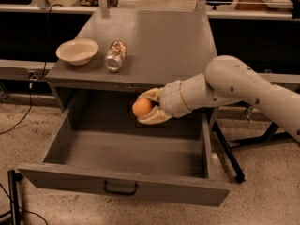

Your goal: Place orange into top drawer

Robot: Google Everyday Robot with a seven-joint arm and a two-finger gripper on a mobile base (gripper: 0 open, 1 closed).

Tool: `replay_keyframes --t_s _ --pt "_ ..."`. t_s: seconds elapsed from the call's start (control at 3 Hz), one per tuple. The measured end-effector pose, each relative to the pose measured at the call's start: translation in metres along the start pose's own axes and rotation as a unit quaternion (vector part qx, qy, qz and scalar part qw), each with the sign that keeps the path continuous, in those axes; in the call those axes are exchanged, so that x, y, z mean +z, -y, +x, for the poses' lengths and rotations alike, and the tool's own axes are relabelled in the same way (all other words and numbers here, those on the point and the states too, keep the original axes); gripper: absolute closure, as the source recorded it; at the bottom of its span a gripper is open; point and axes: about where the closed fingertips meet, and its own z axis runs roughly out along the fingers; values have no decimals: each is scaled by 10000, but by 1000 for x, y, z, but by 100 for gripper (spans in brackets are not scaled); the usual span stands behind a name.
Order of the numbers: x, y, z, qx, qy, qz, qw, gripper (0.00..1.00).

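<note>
The orange (141, 107) is a small round orange fruit held between the cream fingers of my gripper (146, 107). The gripper is shut on it and reaches in from the right on a pale arm. It hangs above the back middle of the top drawer (84, 153), which is pulled wide open below the grey table top. The drawer's inside shows nothing in it. Its flat front panel carries a small dark handle (120, 189) at the centre.
On the grey table top (154, 46) stand a white bowl (77, 51) at the left and a shiny can (115, 56) lying on its side beside it. A black frame leg (227, 153) stands right of the drawer. Cables run over the floor at left.
</note>
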Motion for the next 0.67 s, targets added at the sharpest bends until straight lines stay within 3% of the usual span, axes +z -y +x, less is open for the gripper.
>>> replay_keyframes --t_s 0.33,0.67 --pt "4 -12 4 -127 -171 -121 9997 100" --pt "9 -12 10 44 64 -57 10000 100"
